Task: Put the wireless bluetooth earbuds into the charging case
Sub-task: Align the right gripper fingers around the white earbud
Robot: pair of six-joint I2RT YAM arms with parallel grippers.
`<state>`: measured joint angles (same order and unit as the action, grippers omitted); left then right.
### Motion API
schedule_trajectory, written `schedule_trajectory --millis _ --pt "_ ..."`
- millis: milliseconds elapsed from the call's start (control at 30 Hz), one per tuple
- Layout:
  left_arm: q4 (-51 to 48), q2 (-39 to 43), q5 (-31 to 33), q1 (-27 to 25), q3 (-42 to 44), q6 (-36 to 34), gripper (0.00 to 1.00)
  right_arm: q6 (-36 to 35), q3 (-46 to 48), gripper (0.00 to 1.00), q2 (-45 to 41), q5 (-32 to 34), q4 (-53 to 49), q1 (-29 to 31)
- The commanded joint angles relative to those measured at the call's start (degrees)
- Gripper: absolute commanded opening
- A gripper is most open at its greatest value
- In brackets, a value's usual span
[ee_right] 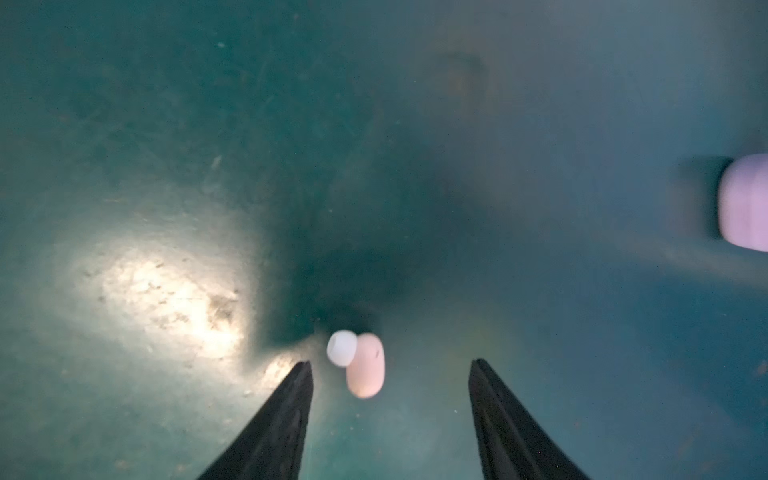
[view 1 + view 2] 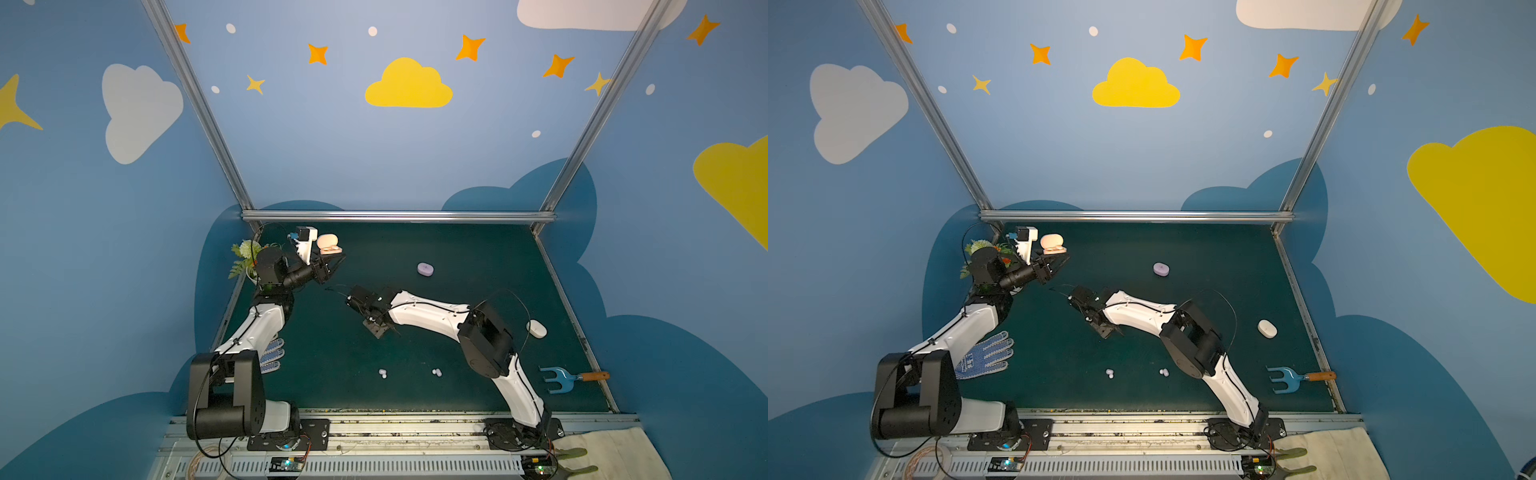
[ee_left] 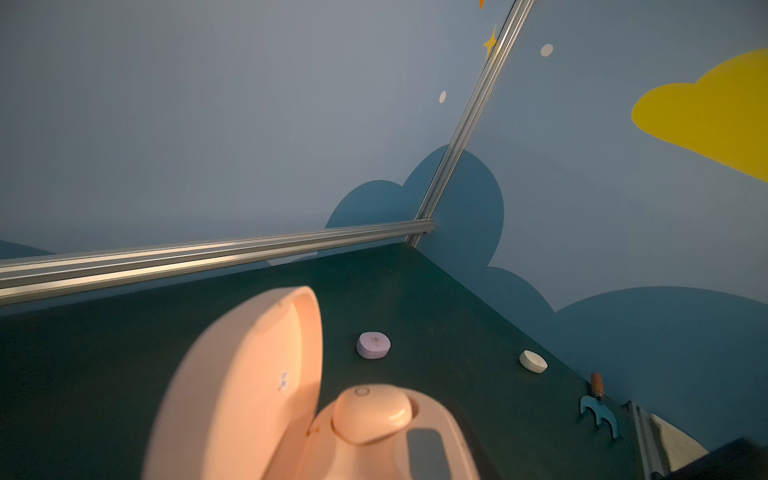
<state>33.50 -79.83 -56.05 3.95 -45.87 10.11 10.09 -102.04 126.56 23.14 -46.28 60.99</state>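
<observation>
right end effector (image 1: 390,363): released, jaws either side of pink bud (image 1: 365,368) on counter (image 1: 166,124), centre-left, poised to pinch | left end effector (image 2: 340,259): clenched beside open case (image 3: 249,395), far left, likely steadying it; contact unclear | seated bud (image 3: 372,413) fills one slot

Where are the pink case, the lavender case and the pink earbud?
pink case (image 2: 327,240): in a top view, on its raised lid.
lavender case (image 2: 425,269): in a top view, on its top.
pink earbud (image 1: 365,374): in the right wrist view, on its body.
</observation>
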Motion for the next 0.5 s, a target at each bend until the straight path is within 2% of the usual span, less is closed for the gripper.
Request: schedule_trajectory --millis 0,467 --pt "0.34 -0.22 -0.63 -0.21 -0.52 -0.27 0.21 0.8 0.91 0.62 -3.3 0.41 0.11 -0.88" --pt "0.33 -0.41 -0.88 -0.3 -0.55 -0.27 0.21 2.56 8.4 0.62 -7.23 -7.11 2.22 -1.95"
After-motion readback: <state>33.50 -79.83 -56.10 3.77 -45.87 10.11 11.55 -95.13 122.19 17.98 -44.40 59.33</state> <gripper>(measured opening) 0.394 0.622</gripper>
